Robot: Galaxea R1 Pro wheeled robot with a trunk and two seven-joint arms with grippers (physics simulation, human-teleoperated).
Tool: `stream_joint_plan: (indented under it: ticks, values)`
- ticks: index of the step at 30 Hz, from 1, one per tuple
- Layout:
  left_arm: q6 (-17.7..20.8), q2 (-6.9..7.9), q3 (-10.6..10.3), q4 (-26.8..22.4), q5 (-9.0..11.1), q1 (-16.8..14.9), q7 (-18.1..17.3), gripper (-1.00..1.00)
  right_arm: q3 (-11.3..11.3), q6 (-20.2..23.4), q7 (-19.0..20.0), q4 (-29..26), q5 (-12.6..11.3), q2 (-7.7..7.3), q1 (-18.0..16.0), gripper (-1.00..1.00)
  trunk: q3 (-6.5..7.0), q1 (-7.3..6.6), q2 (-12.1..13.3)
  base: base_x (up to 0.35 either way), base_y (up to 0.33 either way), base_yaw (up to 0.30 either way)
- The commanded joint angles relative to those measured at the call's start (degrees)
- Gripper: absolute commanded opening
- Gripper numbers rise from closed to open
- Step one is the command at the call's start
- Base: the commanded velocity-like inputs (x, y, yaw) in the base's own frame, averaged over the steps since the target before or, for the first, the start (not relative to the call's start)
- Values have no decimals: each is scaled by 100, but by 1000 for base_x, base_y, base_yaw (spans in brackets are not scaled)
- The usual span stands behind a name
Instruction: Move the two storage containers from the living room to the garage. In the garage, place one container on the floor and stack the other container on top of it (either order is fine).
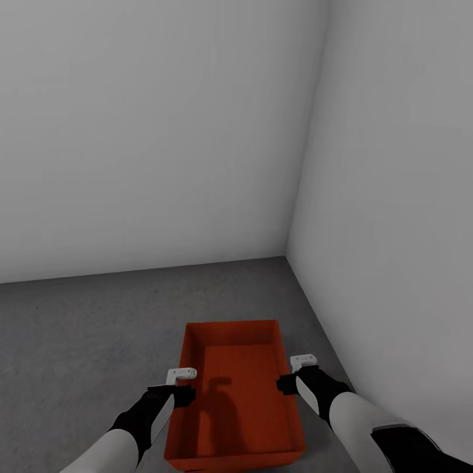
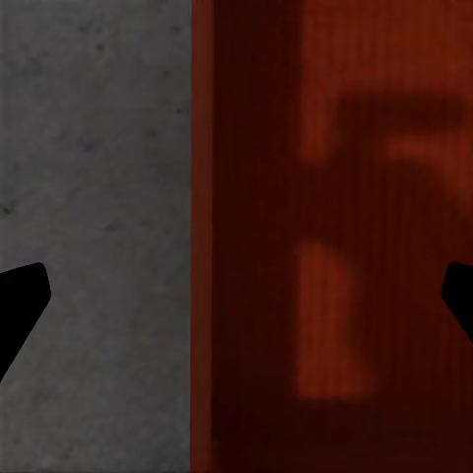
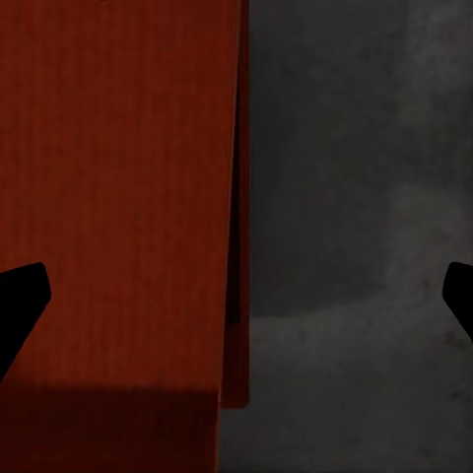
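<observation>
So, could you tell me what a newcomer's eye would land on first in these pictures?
First the red-orange open-topped plastic bin, low in the head view on the dark grey speckled concrete floor, near a corner of plain white walls. Next, the left gripper and right gripper, one over each long rim. In both wrist views the fingers stand wide apart, straddling a wall of the bin.

Two arms with smooth white forearm shells, black jointed wrist housings beyond. Left gripper [image 1: 182, 376] and right gripper [image 1: 303, 360] topped by small pale grey blocks. Black, tapered fingertips [image 2: 22, 296] in both wrist views, matte, unmarked, no cables or screws discernible.
</observation>
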Motion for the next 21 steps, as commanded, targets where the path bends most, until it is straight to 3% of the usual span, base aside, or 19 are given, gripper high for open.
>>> stream_joint_plan:
  ticks: [1, 21]
  values:
    - [32, -5, 28, -11, 7, -1, 11, 100, 40, 40, -15, -11, 7, 1, -1, 100, -5, -1, -2, 0, 0, 0]
    - [31, -5, 25, -11, 8, 3, 11, 100, 38, 40, -15, -13, 7, -4, -1, 100, -5, -1, -2, 0, 0, 0]
